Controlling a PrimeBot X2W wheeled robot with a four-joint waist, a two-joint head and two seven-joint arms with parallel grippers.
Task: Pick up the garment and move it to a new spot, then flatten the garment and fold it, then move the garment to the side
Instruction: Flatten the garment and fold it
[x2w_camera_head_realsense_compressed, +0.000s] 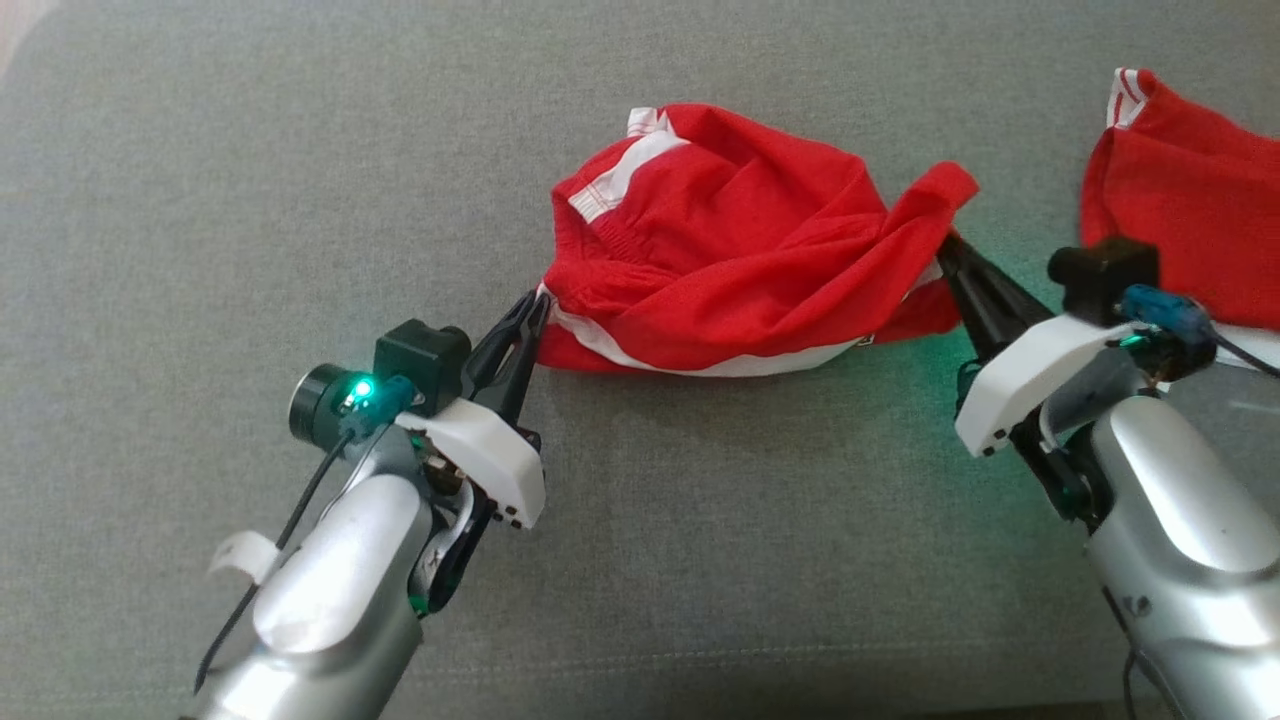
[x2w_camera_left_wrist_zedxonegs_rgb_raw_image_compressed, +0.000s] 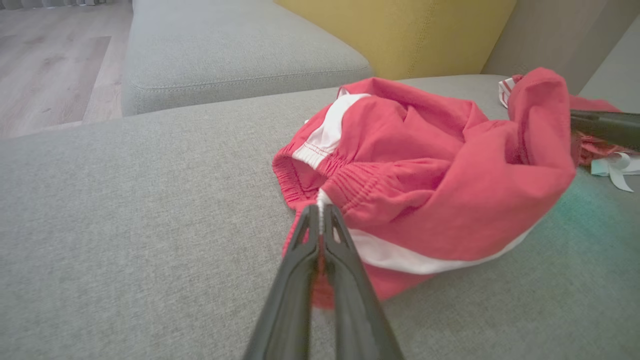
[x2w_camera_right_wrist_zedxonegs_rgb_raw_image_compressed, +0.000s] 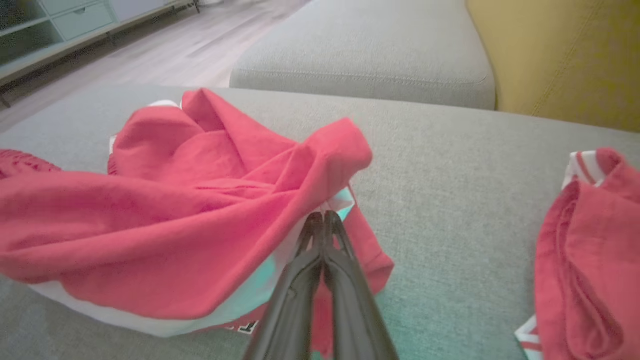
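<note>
**A:** What state are the claws in?

**B:** The left claw (x2w_camera_head_realsense_compressed: 535, 305) is clenched on the gathered elastic edge of the crumpled red fabric garment with white trim (x2w_camera_head_realsense_compressed: 720, 250). The right claw (x2w_camera_head_realsense_compressed: 950, 250) is clenched on the opposite corner, at a white hem. Both wrist views show the fingers pressed together with cloth pinched at the tips.

**A:** Where is the garment?

**B:** It is bunched between the two claws, directly ahead of each tip. It rests on the grey woven sofa cushion (x2w_camera_head_realsense_compressed: 300, 200). A second red cloth with white stripes (x2w_camera_head_realsense_compressed: 1190, 190) lies off the right claw's outer side, apart from the garment.

**A:** Which step is this, and how should it be done?

**B:** My judgement is the lift for the move to a new spot.
- Raise both claws together and keep them level.
- Spread them only until the cloth hangs taut.
- The left claw bites only a thin edge, so confirm it holds before travelling.
- Route the right claw away from the second cloth to avoid a snag.

**A:** Is there any writing?

**B:** There is white, dark-outlined print (x2w_camera_right_wrist_zedxonegs_rgb_raw_image_compressed: 245, 327) on the red cloth just below the white band, just beside the right claw's fingers on their left. One character resembles a T and the rest is under a fold. No brand is readable.
</note>
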